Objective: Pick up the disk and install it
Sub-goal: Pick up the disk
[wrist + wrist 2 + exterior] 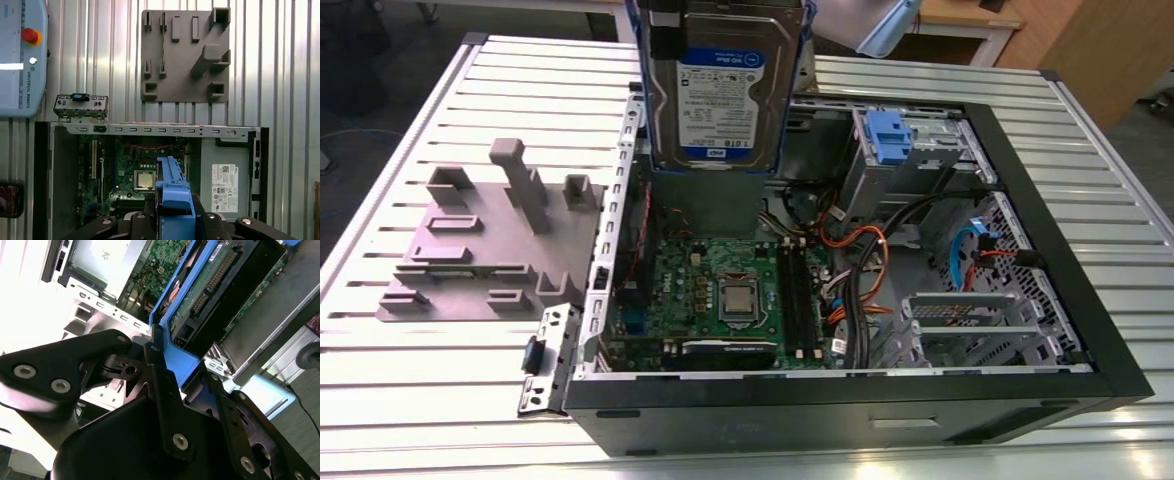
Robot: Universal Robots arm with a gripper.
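Claw (pixel 172 357) clamped on the blue carrier tab. The disk (pixel 718 95) hangs below it, long axis vertical, above the far side of the open case (pixel 827 405). Empty metal cage (pixel 961 320), possibly its bay, sits nearer, toward the exterior view's right.

Wrist views past disk (pixel 172 192) into case (pixel 150 131)

Bright, even light — glare whitens the slatted table (pixel 20 295) in the second wrist view.
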